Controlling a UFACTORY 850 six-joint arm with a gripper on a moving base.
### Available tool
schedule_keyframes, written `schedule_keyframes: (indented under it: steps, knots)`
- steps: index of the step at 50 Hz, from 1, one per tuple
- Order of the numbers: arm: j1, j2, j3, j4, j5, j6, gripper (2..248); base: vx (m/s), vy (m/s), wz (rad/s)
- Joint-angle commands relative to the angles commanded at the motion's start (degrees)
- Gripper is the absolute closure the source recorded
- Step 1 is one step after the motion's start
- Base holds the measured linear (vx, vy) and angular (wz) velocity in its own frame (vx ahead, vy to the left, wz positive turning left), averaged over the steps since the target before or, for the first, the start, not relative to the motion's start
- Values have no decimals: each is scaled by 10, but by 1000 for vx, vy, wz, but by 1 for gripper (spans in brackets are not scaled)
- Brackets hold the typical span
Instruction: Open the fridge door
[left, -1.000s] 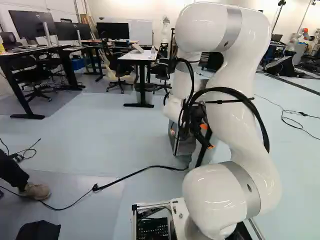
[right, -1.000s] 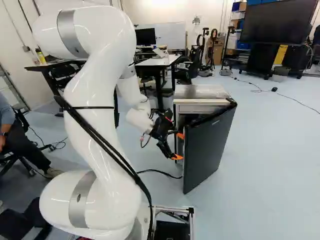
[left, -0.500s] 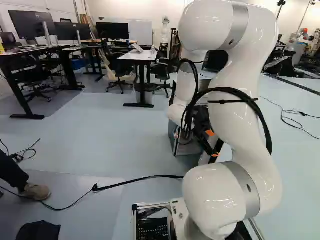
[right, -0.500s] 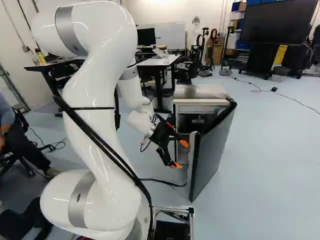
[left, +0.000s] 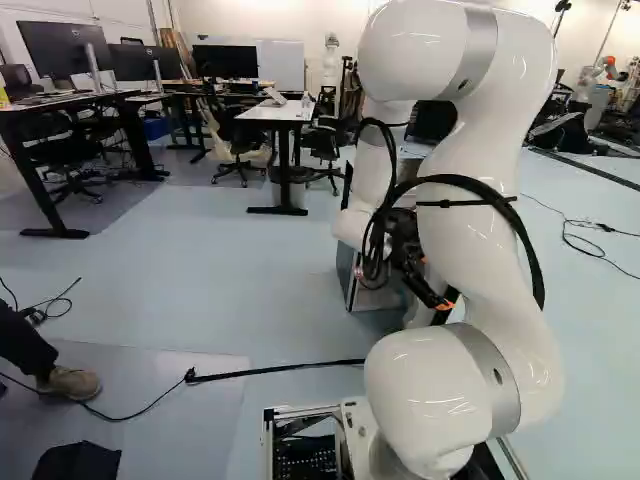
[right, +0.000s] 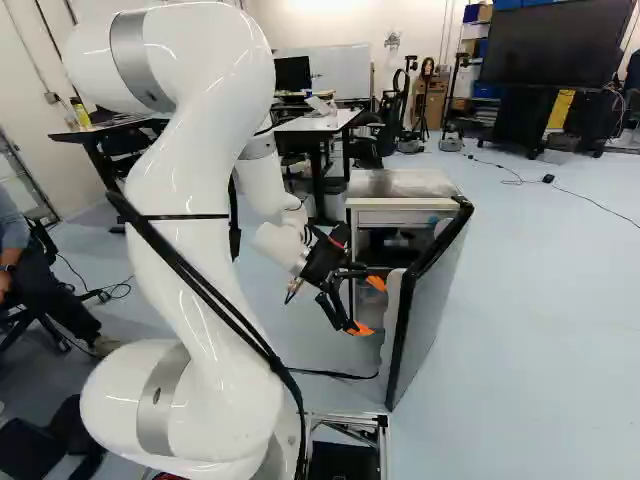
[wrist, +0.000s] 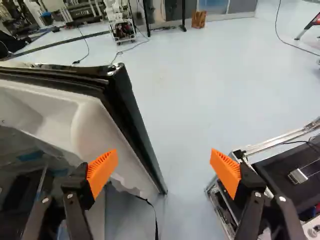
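Two orange pads (wrist: 102, 172) laid bare in the wrist view, spread well apart; released, with nothing gripped between. One pad before the white inner lining (wrist: 65, 110), the other before bare floor, with the door's free edge seen ahead between them; contact impossible to tell. Also only in the wrist view: one wooden crate (wrist: 199, 19). Only in the right base view: one large display (right: 550, 45); seen there too, the fridge door (right: 428, 310) plainly ajar, right of the tool (right: 369, 306). In the left base view, mostly hidden behind the arm (left: 470, 230), with the fridge (left: 375, 290) partly showing. Compared with a second ago: door swung wider, with more lining exposed; tool shifted along with it, to the lining side; floor cable (right: 335, 374) drawn nearer the base. By count: one fridge, one door, one tool with two fingers, three monitors (left: 65, 48) in the left base view.
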Motion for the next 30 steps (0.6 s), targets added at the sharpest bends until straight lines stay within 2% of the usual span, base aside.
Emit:
schedule_keyframes:
  steps: [20,30]
  knots:
    - [0,0,0,14,79,0,3,0,0,0]
    - [2,-2,-6,16,91,0,3,0,0,0]
